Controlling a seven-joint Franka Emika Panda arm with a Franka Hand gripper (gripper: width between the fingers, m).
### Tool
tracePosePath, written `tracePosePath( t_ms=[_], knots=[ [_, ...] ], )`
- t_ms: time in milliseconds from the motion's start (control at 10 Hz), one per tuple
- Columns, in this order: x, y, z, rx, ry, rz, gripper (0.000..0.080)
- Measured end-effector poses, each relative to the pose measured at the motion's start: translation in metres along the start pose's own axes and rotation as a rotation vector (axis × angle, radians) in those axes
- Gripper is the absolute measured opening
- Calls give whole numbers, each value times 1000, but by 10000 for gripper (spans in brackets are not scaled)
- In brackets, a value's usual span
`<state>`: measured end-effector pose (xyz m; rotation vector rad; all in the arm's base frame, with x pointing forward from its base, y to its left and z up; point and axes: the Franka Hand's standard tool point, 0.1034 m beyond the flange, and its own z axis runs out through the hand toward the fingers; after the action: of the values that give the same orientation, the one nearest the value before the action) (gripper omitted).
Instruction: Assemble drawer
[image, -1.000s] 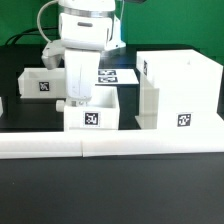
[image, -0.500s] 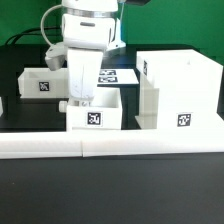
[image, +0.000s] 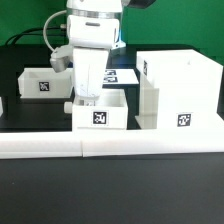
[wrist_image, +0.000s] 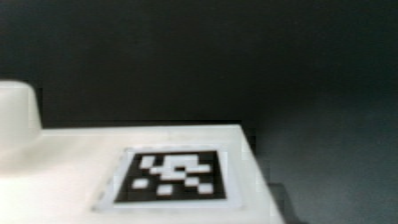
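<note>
Over the last second the near tray (image: 100, 117), in the lower centre of the exterior view, has slid toward the frame's right. It now sits just beside the housing (image: 180, 90), which fills the right of the frame; whether the two touch cannot be told. The gripper (image: 88, 97) has travelled with it and reaches down at the tray's left rear wall. Its fingertips are hidden there, so whether the claw is pinching that wall or only pressing against it cannot be told. The other tray (image: 42, 82) lies unmoved at the centre left, well apart. The wrist view shows a white tagged surface, a white knob and the dark table. Judging from this, the tray is being brought up to the housing, and neither tray is inside it yet.
</note>
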<state>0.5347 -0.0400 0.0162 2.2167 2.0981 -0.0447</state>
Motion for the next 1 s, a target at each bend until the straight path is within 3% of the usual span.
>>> tracePosePath(
  t_ms=[100, 300, 600, 700, 1000],
  knots=[
    [5, 1, 0, 2, -2, -18, 42],
    [8, 3, 0, 38, -9, -35, 42],
    [17, 3, 0, 36, -4, -42, 42],
    [20, 5, -2, 50, -4, -46, 42],
    [19, 4, -1, 52, -4, -41, 42]
  ],
)
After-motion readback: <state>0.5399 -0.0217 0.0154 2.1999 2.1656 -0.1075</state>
